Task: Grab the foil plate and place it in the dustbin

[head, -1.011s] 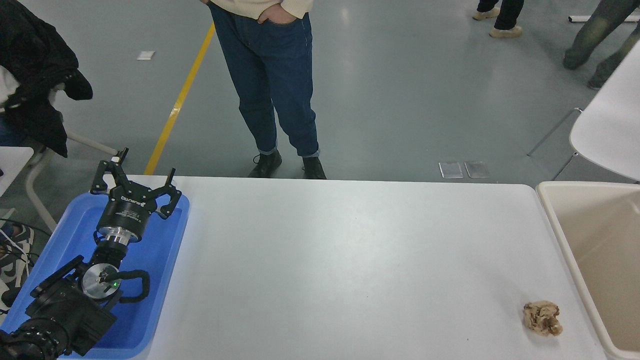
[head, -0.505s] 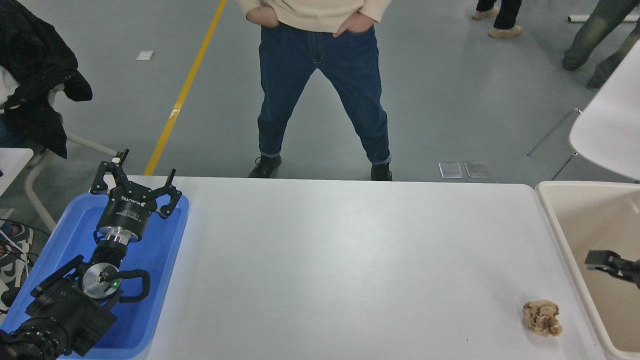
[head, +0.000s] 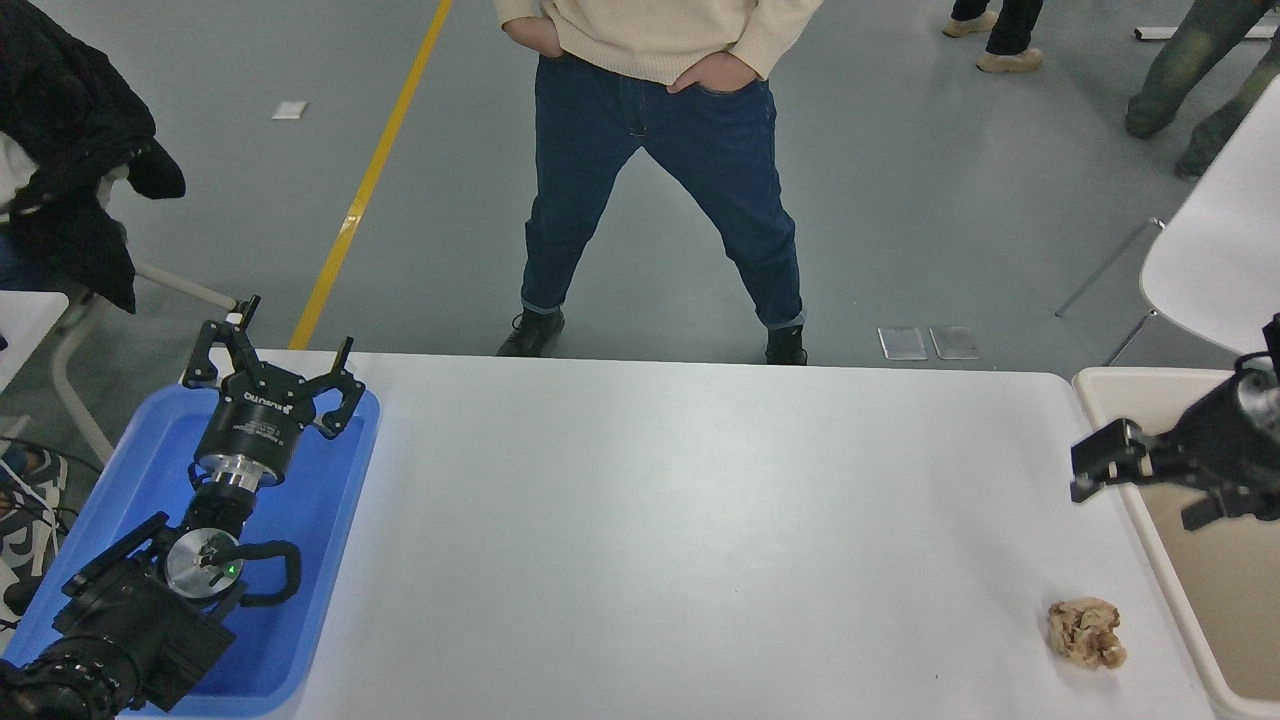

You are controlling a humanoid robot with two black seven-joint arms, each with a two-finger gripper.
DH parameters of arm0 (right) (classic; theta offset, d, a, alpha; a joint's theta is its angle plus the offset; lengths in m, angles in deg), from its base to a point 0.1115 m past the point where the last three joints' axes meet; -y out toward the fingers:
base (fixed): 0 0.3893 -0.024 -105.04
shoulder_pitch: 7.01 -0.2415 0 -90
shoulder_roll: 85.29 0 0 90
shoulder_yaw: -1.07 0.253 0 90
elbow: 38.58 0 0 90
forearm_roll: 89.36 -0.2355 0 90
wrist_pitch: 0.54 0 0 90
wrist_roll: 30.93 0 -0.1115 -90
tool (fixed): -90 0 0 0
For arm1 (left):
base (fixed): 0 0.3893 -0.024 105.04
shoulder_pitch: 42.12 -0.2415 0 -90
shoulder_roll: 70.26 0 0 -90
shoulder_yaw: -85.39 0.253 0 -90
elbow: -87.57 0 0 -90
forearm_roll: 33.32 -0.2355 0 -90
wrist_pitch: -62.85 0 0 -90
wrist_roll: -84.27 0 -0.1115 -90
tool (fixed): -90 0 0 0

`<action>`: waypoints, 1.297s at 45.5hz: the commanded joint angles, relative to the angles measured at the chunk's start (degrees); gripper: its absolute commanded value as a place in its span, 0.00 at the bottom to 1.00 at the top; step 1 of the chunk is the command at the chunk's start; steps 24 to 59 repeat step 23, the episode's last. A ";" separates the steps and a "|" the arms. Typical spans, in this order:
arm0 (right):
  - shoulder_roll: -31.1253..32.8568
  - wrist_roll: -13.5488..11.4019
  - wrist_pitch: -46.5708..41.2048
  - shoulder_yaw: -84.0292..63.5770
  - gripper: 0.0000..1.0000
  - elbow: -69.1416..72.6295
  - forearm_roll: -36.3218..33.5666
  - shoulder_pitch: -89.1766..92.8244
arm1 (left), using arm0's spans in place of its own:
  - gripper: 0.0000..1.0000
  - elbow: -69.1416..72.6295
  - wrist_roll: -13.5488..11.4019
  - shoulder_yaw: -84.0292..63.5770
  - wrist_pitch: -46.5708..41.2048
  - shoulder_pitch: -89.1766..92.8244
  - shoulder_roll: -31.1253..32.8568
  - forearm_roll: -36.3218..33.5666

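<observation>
- Head view looks down over a white desk [head: 700,520] with a grey floor beyond its far edge.
- No foil plate shows anywhere in this view, so its place cannot be told.
- At the desk's right edge stands the beige dustbin [head: 1105,382], its pale rounded rim touching or just beside the desk and its tan inside partly visible.
- From the right side of the picture comes the right gripper [head: 1145,485], hanging over the dustbin's left rim where bin and desk meet.
- Its black fingers [head: 1105,455] reach leftward with a gap between the upper and lower ones; nothing is seen between them, so it reads as released and empty.
- Near the desk's near right corner lies a small crumpled brown paper ball [head: 1085,632], apart from the right gripper and just beside the dustbin's rim.
- At the desk's left edge sits a blue plastic tray [head: 340,500], reaching from the far left corner toward the near left corner.
- Over that tray rests the left gripper [head: 270,375], parked, its fingers spread wide and holding nothing.
- Beyond the desk's far edge stands a person [head: 660,180] in a cream sweater and blue jeans, hands in pockets, legs apart.
- A black jacket [head: 70,150] hangs over a chair past the far left corner.
</observation>
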 commanded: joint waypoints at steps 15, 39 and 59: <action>-15.26 -0.02 -2.86 -3.98 1.00 1.42 -2.48 -19.81 | 1.00 0.00 -0.09 0.00 0.00 -0.05 -0.07 0.09; -15.35 -0.02 -2.86 -4.07 1.00 1.24 -2.48 -21.05 | 1.00 0.00 -0.01 0.00 0.00 0.03 -0.07 0.01; -15.35 -0.02 -2.86 -4.07 1.00 1.24 -2.48 -21.05 | 1.00 0.00 -0.01 0.00 0.00 0.03 -0.07 0.01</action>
